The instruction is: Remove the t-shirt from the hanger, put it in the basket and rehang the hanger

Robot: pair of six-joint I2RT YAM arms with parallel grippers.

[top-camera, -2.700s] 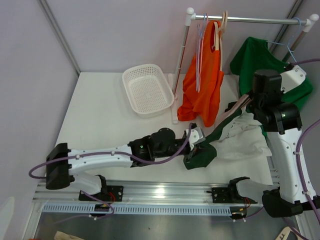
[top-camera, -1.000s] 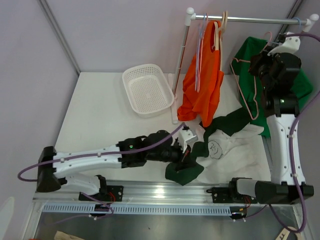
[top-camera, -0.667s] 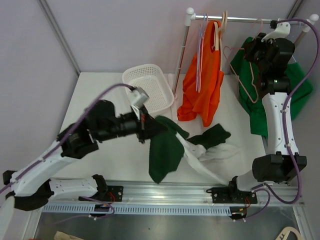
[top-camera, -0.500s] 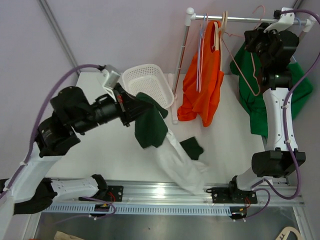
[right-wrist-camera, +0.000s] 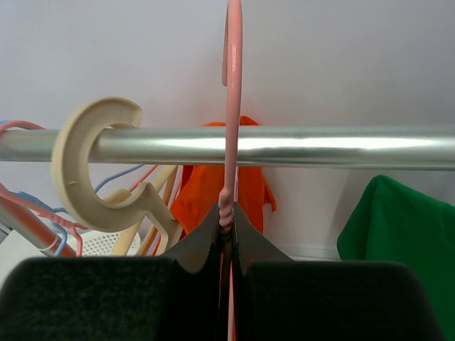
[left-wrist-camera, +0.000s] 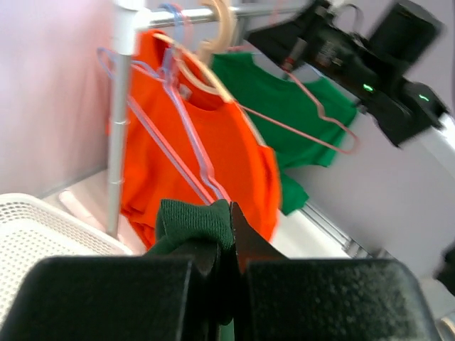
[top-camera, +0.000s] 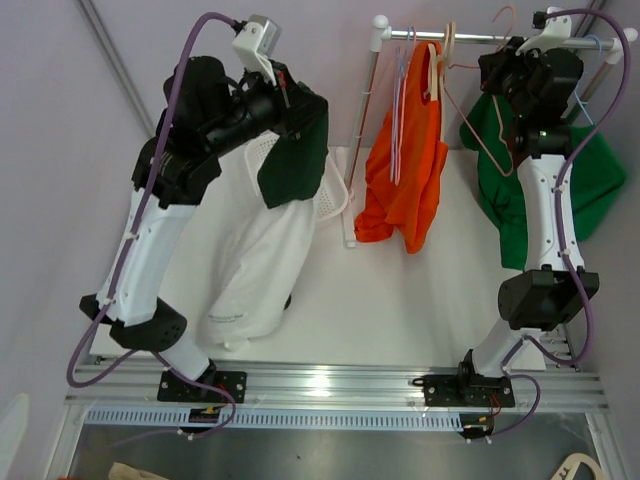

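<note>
High above the table, the left end effector is clamped on the green top part of the t-shirt, which is off the hanger, its white body draping down just beside the white basket. At the rail, the right end effector pinches the bare pink hanger by its neck.

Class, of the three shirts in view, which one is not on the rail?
The green-and-white t-shirt, gripped by the left pincer; the orange shirt and the plain green shirt hang from the rail.
</note>
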